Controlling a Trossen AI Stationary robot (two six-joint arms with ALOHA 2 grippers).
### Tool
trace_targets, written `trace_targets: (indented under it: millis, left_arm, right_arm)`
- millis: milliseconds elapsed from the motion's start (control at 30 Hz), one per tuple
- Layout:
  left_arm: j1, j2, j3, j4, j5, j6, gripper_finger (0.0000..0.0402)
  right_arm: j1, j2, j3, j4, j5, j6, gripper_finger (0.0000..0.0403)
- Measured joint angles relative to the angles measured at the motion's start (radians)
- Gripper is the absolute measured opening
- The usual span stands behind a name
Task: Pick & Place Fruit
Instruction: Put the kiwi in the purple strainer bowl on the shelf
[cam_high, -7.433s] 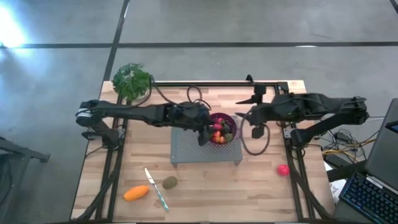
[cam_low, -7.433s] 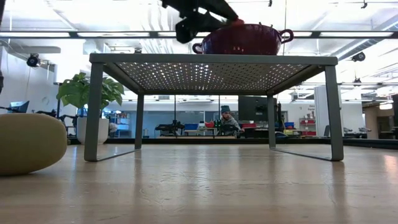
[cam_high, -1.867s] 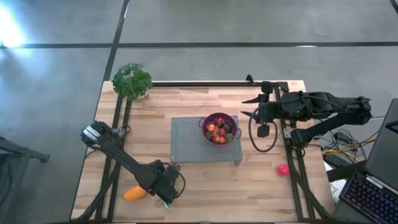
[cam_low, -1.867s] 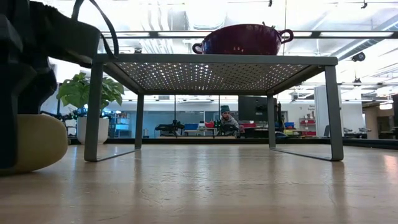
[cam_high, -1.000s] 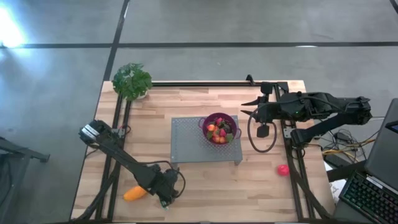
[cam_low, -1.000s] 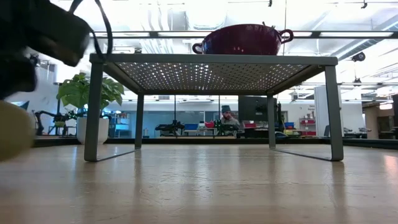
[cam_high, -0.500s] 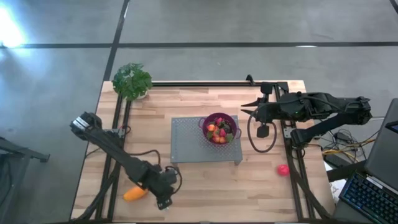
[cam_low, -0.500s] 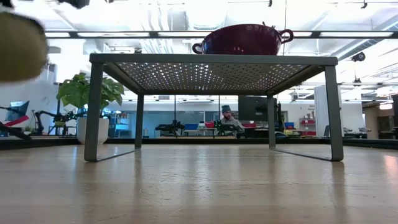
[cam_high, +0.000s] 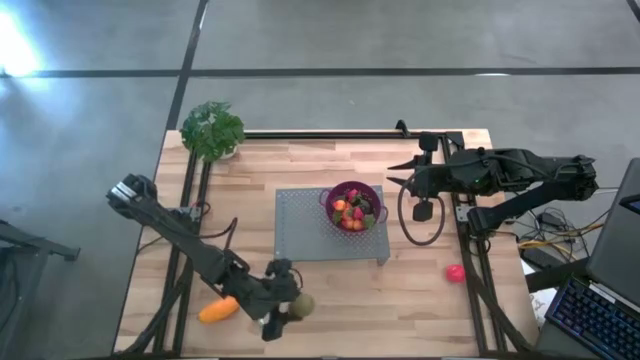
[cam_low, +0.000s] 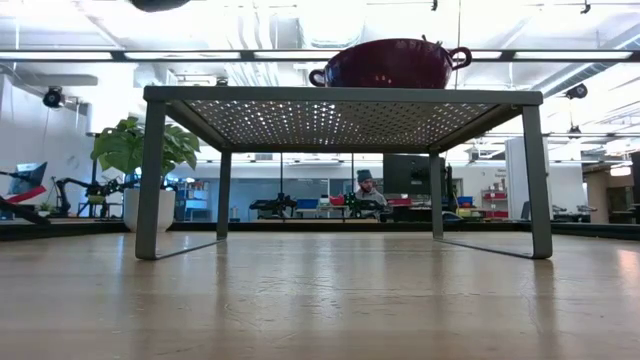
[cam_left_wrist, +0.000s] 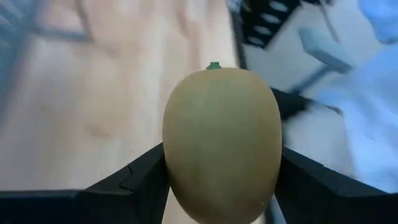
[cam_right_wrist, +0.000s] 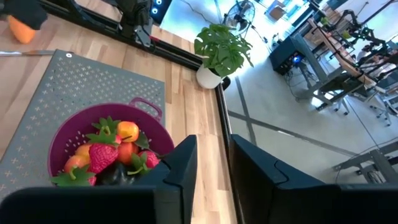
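Observation:
A brown-green oval fruit (cam_high: 302, 305) hangs above the table's near left part, with my left gripper (cam_high: 290, 308) shut on it. An elongated orange fruit (cam_high: 218, 310) lies on the wood just left of it. A pink-red ball (cam_high: 455, 272) lies at the near right. A purple bowl (cam_high: 371, 190) with strawberries and other small fruit stands on a grey perforated rack (cam_high: 300, 225). My right gripper (cam_high: 393, 182) waits raised to the right of the bowl, its fingers (cam_right_wrist: 180, 168) a narrow gap apart with nothing between them. My left gripper pinches the oval fruit by its two long sides (cam_left_wrist: 171, 155), one finger (cam_left_wrist: 140, 177) on each side, at about its middle. The fingers slant down from the table's left. The fruit is lifted clear of the table, its small green stem end (cam_left_wrist: 214, 65) pointing away from the wrist.
A leafy potted plant (cam_high: 212, 130) stands at the far left corner. The rack's legs (cam_low: 152, 175) rise from mid table, and the bowl's handle (cam_low: 459, 56) juts over its top. A loose black cable (cam_high: 420, 215) hangs below the right arm. Bare wood lies near the front edge.
My left gripper has risen from the table with the oval fruit, which has come up off the wood and left the top of the low view. The wrist has rolled and tipped toward level, so the fruit now shows at the gripper's right side from above.

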Motion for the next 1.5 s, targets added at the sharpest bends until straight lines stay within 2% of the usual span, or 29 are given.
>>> trace_targets:
  millis: [267, 400, 467, 567, 700, 800, 900, 967, 1133, 1300, 1500]
  left_arm:
    - [0.043, -0.013, 0.001, 0.050, -0.346, 0.197, 0.0246]
    - [0.087, -0.019, 0.005, 0.150, -0.457, 0.322, 0.0246]
    - [0.114, -0.019, 0.012, 0.228, -0.475, 0.396, 0.0246]
    - [0.161, -0.020, 0.024, 0.323, -0.475, 0.488, 0.0246]
    - [0.237, -0.021, 0.063, 0.333, -0.457, 0.555, 0.0246]
    - [0.306, -0.021, 0.096, 0.322, -0.370, 0.563, 0.0246]
    - [0.376, -0.021, 0.125, 0.286, -0.258, 0.565, 0.0246]
    - [0.418, -0.021, 0.138, 0.270, -0.219, 0.573, 0.0246]
    - [0.490, -0.021, 0.186, 0.168, -0.207, 0.611, 0.0246]
    - [0.538, -0.015, 0.221, 0.075, -0.189, 0.613, 0.0246]
    - [0.578, -0.013, 0.223, 0.068, -0.149, 0.609, 0.0246]
  right_arm:
    - [0.000, 0.000, 0.000, 0.000, 0.000, 0.000, 0.0110]
    - [0.000, 0.000, 0.000, 0.000, 0.000, -0.003, 0.0116]
    - [0.000, 0.000, 0.000, 0.000, 0.000, -0.003, 0.0120]
    - [0.000, 0.000, 0.000, 0.000, 0.000, -0.002, 0.0125]
    - [0.000, -0.003, 0.000, -0.003, 0.001, -0.023, 0.0132]
    - [0.000, -0.010, 0.000, -0.002, 0.019, -0.053, 0.0135]
    - [0.000, -0.019, 0.000, 0.001, 0.089, -0.052, 0.0132]
    - [0.000, -0.027, 0.000, 0.001, 0.149, -0.052, 0.0126]
    - [-0.005, -0.053, 0.000, 0.010, 0.259, -0.052, 0.0115]
    - [-0.050, -0.084, 0.003, 0.015, 0.261, -0.017, 0.0111]
    - [-0.133, -0.094, 0.003, 0.032, 0.250, -0.010, 0.0125]
